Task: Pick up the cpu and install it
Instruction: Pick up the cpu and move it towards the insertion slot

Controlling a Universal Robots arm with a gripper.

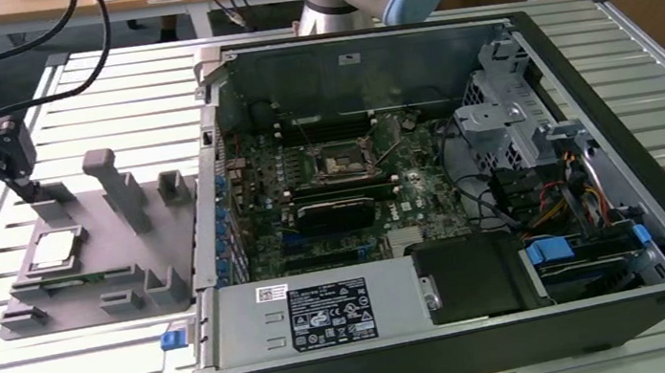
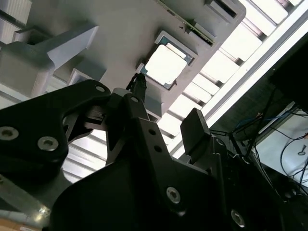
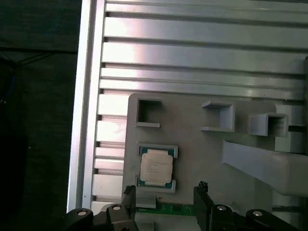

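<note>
Plainly the pick-up is the step in hand, and no grasp is made yet. The cpu [image 3: 156, 167], a small flat square chip with a shiny silver-grey metal top and a thin blue-green edge, lies flat and untouched in a shallow nest of the pale grey plastic holder block [image 3: 192, 144]. Just beside that nest, in a slot of the same holder block, lies a long green-edged memory stick [image 3: 166, 209]. The black two-fingered gripper [image 3: 165, 192] hangs over the holder block near the chip, its fingers spread apart with nothing between them. In both wrist views the chip sits ahead of the gap, not inside it. By my judgement the grasp calls for centring that gap over the chip and squaring it to the chip's sides. The fingertips must then flank the thin edges without catching the nest walls. In the exterior view the wrist points roughly straight down above the holder block. The open black computer tower [image 1: 463, 198] stands beside the holder block on the exterior view's right, its black square socket frame [image 1: 342, 159] well apart from the chip.
</note>
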